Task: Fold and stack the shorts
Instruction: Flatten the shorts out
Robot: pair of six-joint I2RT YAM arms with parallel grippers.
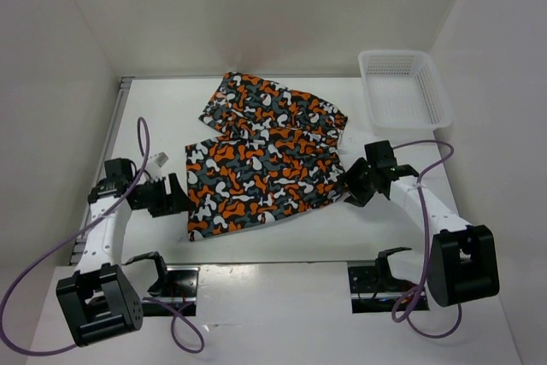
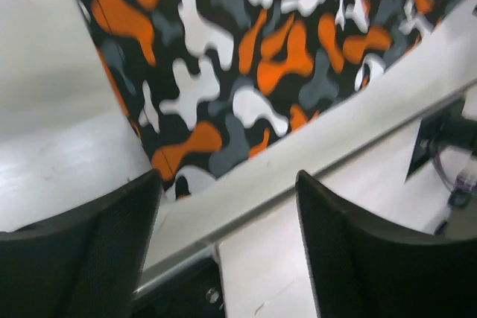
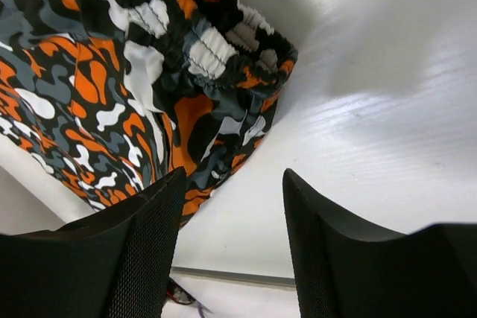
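Note:
Camouflage shorts (image 1: pixel 261 179) in orange, white, grey and black lie spread flat in the middle of the table. One of their legs (image 1: pixel 273 104) lies behind the other. My left gripper (image 1: pixel 177 196) is open and empty just left of the shorts' near left corner. In the left wrist view the gripper (image 2: pixel 227 206) is over bare table, with the shorts' corner (image 2: pixel 246 57) just ahead of it. My right gripper (image 1: pixel 353 184) is open and empty at the shorts' right edge. The right wrist view shows the gripper (image 3: pixel 232 184) beside the elastic waistband (image 3: pixel 223 42).
A white mesh basket (image 1: pixel 403 87) stands at the back right. A small pale part of the left gripper shows left of the shorts. White walls enclose the table on the left, back and right. The table's front edge (image 2: pixel 350 132) runs close to the left gripper.

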